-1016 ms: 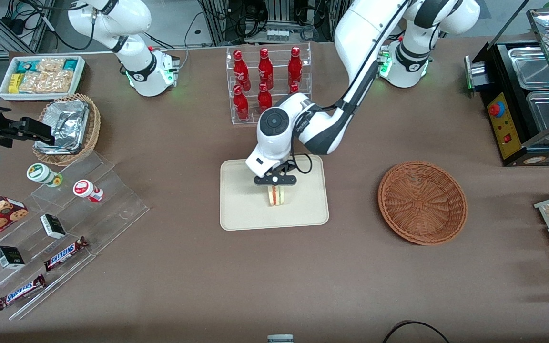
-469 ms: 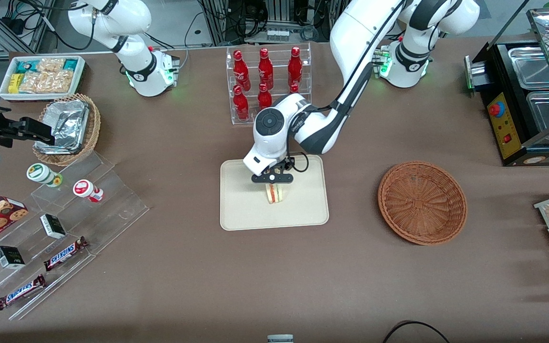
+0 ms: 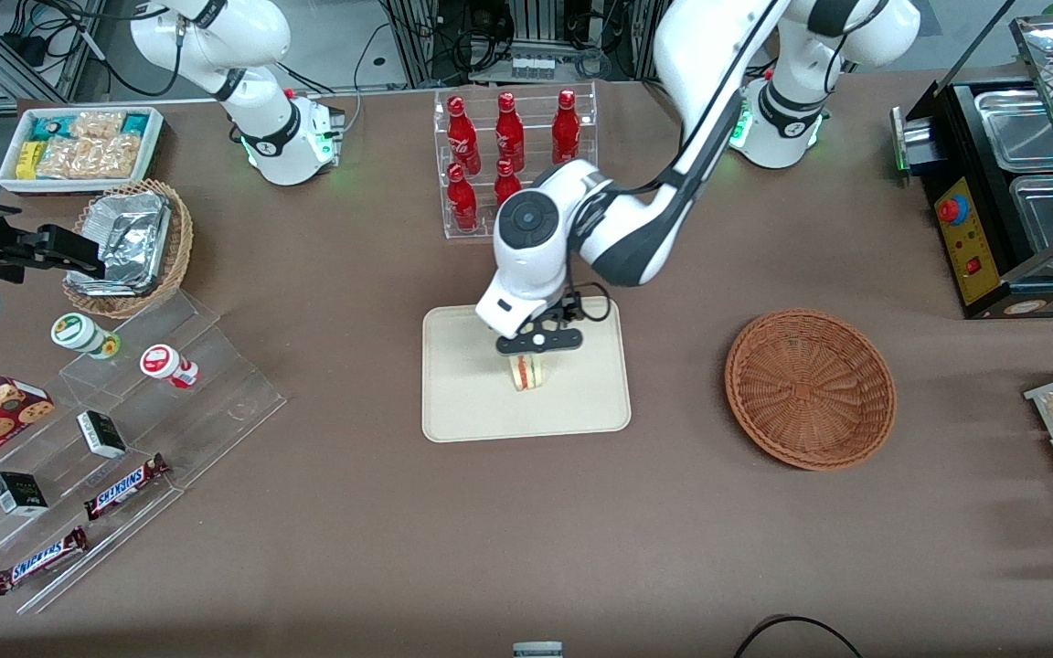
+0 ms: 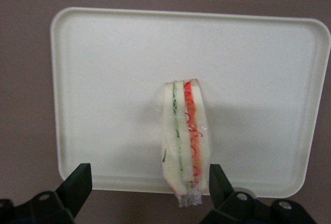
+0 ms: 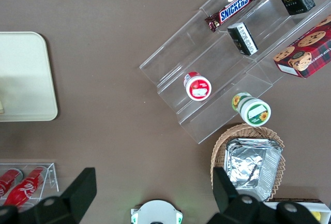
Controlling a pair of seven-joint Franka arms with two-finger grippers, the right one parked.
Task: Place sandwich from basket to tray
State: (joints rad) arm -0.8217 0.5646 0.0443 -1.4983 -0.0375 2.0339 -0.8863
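A corner of the tray [image 5: 26,79] lies on the brown desk [image 5: 114,22]; a Snickers bar [image 5: 231,8] and two lidded cups, perhaps yoghurt, sit on clear steps [image 5: 207,74].

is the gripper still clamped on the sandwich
No, the gripper is open, fingers spread clear of the sandwich standing on the tray.

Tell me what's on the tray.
Only the sandwich stands on the tray, on edge. The open gripper hangs above it, apart. The arm hides part of the tray in the front view.
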